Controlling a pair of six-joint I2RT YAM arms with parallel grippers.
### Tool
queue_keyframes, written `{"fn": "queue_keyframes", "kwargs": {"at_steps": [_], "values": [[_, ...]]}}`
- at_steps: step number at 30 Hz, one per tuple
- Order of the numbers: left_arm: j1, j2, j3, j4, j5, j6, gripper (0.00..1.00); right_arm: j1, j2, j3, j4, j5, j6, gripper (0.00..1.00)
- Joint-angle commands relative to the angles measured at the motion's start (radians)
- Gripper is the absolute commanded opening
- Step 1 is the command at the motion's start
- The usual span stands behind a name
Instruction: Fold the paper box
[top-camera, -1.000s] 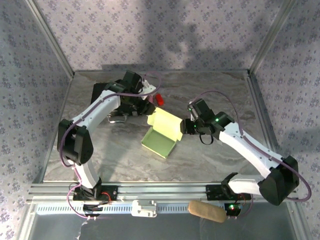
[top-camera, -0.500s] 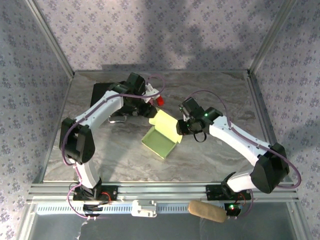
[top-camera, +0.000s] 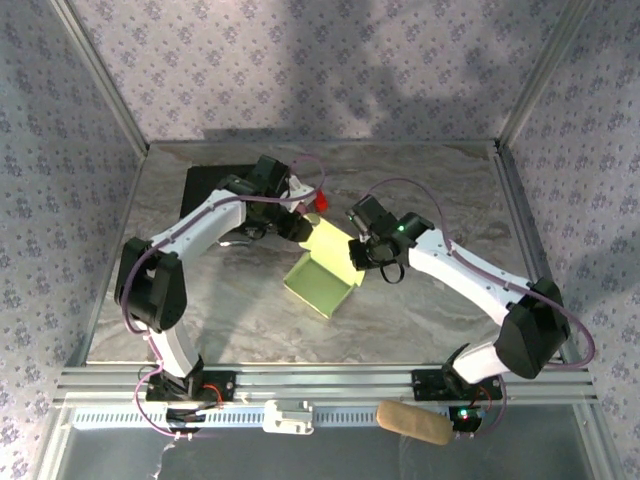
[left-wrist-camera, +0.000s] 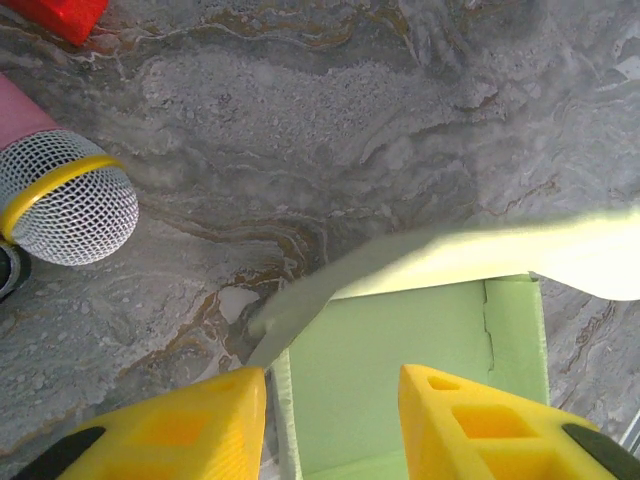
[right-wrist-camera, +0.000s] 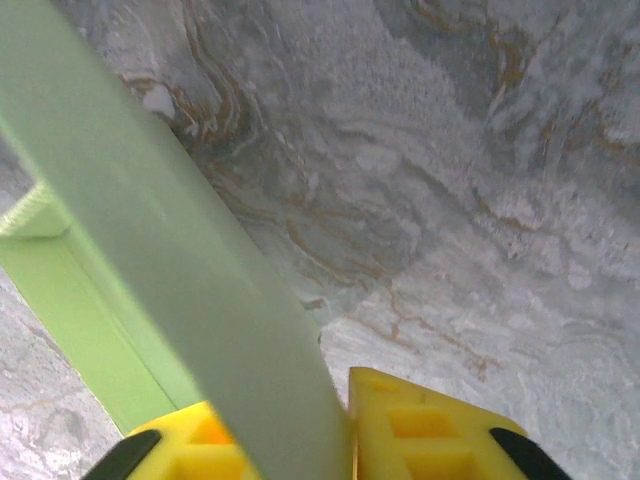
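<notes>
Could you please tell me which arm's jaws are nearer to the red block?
Left. The left jaws stand open over the far-left corner of the box, near the red block; the right jaws are closing around its raised flap, farther away.

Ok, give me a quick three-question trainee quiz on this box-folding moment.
1. True or false: the right fingers are closing around the raised flap of the box.
2. In the left wrist view, what lies to the left of the box? A) microphone B) sponge C) cup
3. Fill in: the left fingers stand ___ over the box.
Key: 1 true; 2 A; 3 open.
</notes>
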Motion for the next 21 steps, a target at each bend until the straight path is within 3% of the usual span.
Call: {"fn": "queue_keyframes", "kwargs": {"at_steps": [1,12,17,21], "values": [[-0.002,-0.062,-0.016,0.036,-0.04,-0.035,0.4,0.006,0.031,0.051,-0.052,0.055,-0.044,0.17],[0.098,-0.122,-0.092,0.195,0.01,-0.248,0.47,0.013,0.065,0.111,-0.06,0.1,-0.157,0.12],[0.107,-0.117,-0.042,0.106,-0.025,-0.177,0.48,0.039,0.086,0.166,-0.038,0.115,-0.32,0.08],[0.12,-0.12,-0.047,0.064,-0.048,-0.142,0.48,0.052,0.1,0.189,-0.011,0.041,-0.442,0.06]]}}
